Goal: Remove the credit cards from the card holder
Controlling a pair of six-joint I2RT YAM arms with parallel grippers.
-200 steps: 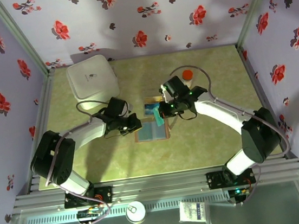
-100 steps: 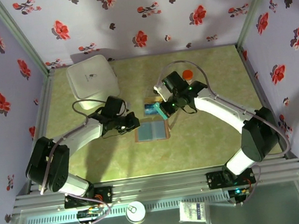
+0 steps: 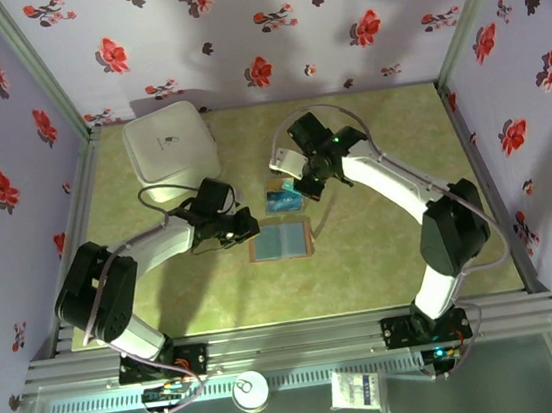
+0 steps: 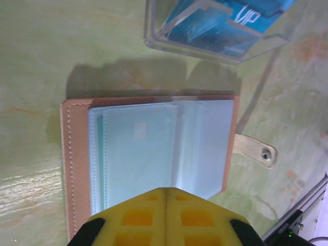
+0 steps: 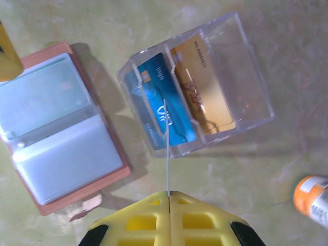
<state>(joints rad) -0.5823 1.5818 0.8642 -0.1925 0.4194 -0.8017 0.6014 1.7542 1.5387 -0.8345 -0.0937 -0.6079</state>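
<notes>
Right jaws: fully closed on a credit card (image 5: pixel 166 148), held edge-on above the clear box (image 5: pixel 251 87). The open card holder (image 5: pixel 61 128) lies mid-table, just near of the box. Left jaws: closed, empty, at the card holder's left edge. Risk: a misaligned release lands the card on the divider or the table (image 3: pixel 393 253).

The top external camera looks down from high at 6 o'clock over the whole counter (image 3: pixel 393 253), while both wrist cameras face down close above it, sharing the card holder (image 4: pixel 154 148) and clear box (image 5: pixel 241 77).
</notes>
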